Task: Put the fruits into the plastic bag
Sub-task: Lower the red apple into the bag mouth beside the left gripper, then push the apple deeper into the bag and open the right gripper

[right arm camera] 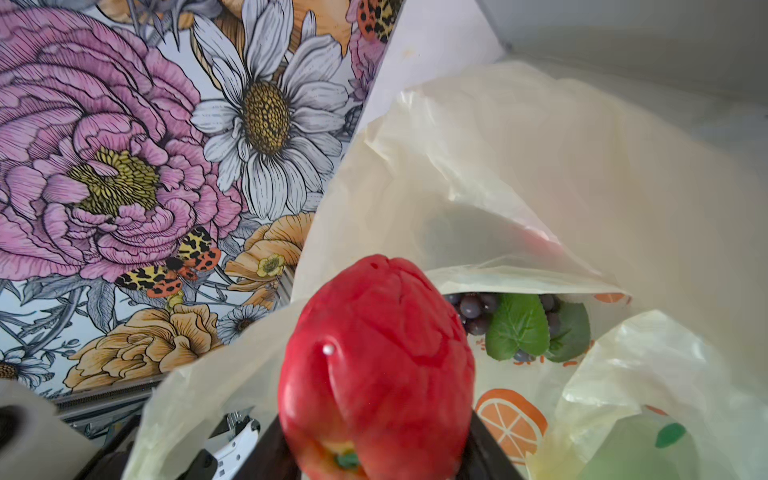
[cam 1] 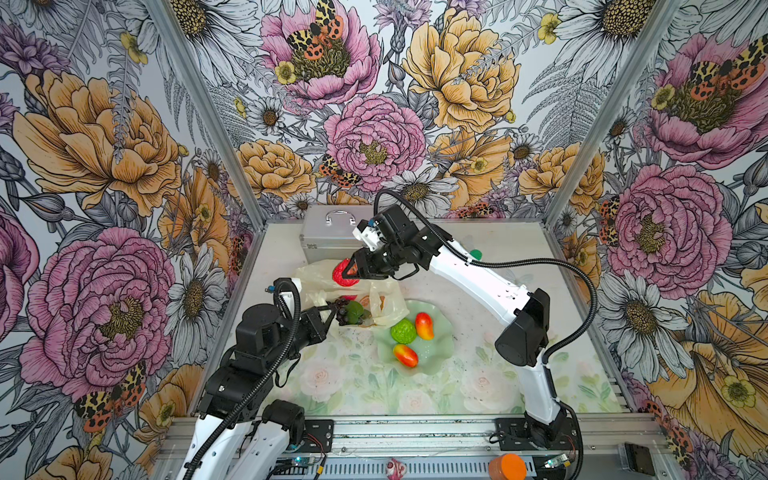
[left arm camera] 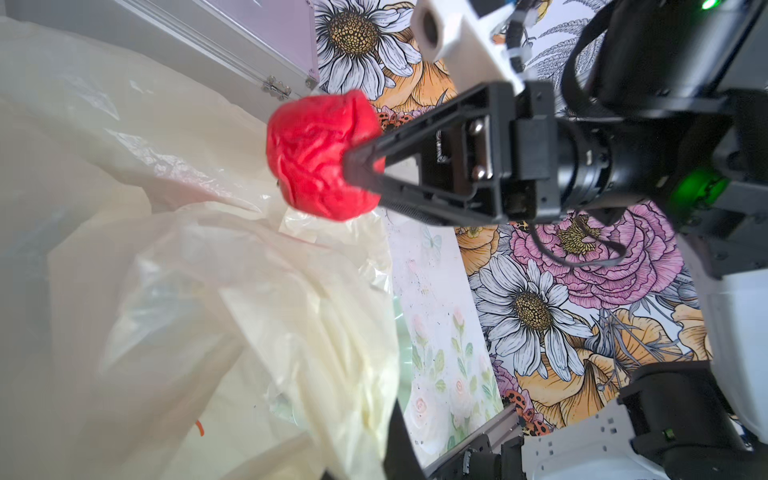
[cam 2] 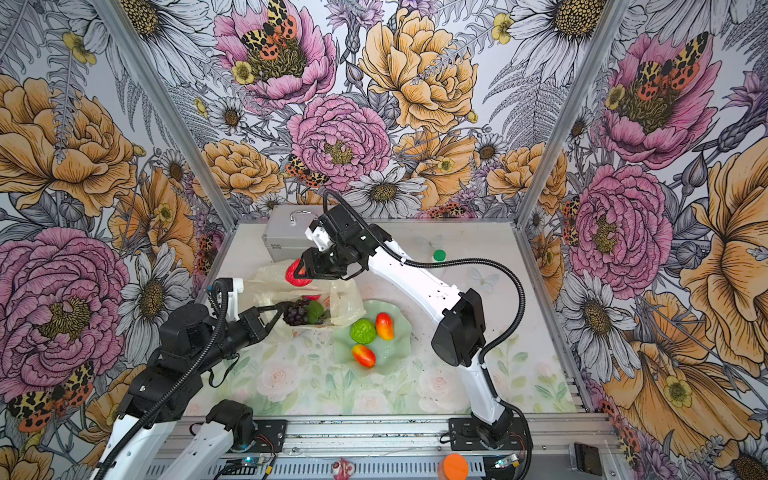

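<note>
My right gripper (cam 1: 350,270) is shut on a red-pink apple (cam 1: 341,275) (right arm camera: 378,374) and holds it in the air over the mouth of the pale-yellow plastic bag (cam 1: 313,279) (right arm camera: 540,166). Its dark fingers (right arm camera: 488,451) flank the apple. My left gripper (cam 1: 332,309) is shut on the bag's near rim, one finger (left arm camera: 398,440) against the film (left arm camera: 208,291). A purple grape bunch (cam 1: 342,314) (right arm camera: 478,309) with green leaves lies inside the bag. A bumpy lime-green ball (cam 1: 403,331) and two red-yellow mangoes (cam 1: 424,325) (cam 1: 405,355) sit in the dish.
The wavy pale green dish (cam 1: 442,332) stands right of the bag. A silver metal case (cam 1: 326,235) stands behind the bag against the back wall. A small green cap (cam 1: 476,254) lies at the back right. The right arm spans above the dish.
</note>
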